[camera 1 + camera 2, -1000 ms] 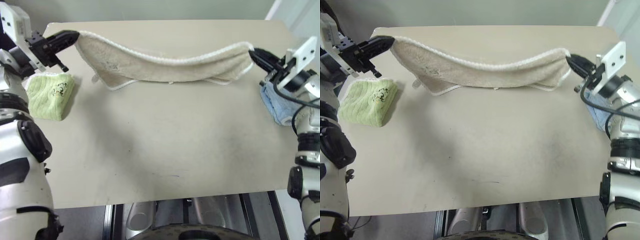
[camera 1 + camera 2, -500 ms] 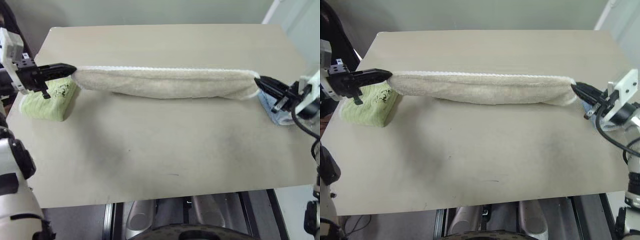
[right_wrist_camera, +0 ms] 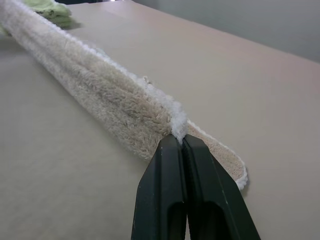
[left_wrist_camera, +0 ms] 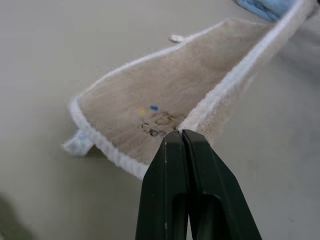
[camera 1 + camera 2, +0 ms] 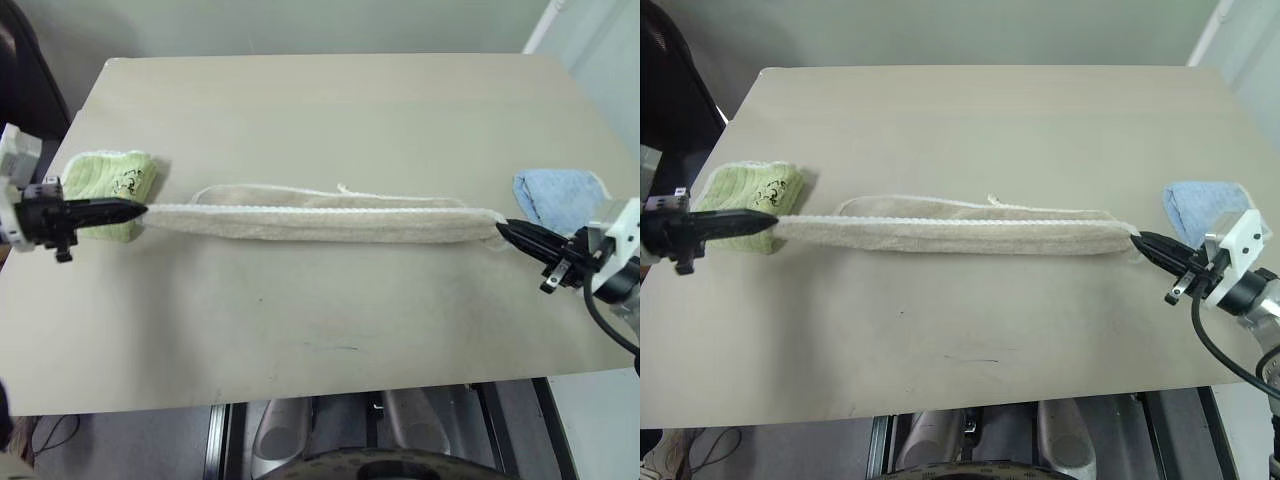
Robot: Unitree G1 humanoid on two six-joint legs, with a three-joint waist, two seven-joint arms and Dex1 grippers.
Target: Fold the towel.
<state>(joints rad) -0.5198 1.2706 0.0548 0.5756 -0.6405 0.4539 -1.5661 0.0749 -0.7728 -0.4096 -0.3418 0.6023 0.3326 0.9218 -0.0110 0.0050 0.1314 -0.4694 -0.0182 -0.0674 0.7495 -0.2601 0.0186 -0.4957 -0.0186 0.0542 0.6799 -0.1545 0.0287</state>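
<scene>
The beige towel (image 5: 320,222) with white edging is stretched taut across the table's middle as a long narrow band. Its far half lies flat on the table behind the held edge, and a small white loop tag (image 4: 77,144) sticks out near the middle of the far edge. My left gripper (image 5: 140,211) is shut on the towel's left corner (image 4: 182,125), just in front of the green towel. At the other end my right gripper (image 5: 503,231) is shut on the right corner (image 3: 178,125), a little in front of the blue towel.
A folded light-green towel (image 5: 103,186) lies at the table's left edge. A folded light-blue towel (image 5: 555,195) lies near the right edge. The beige table (image 5: 320,110) has bare room ahead of and behind the stretched towel.
Both grippers have pulled back toward the table's front and sunk, holding their corners. The towel, hanging slack in the air before, is now taut and low with its far part resting on the table.
</scene>
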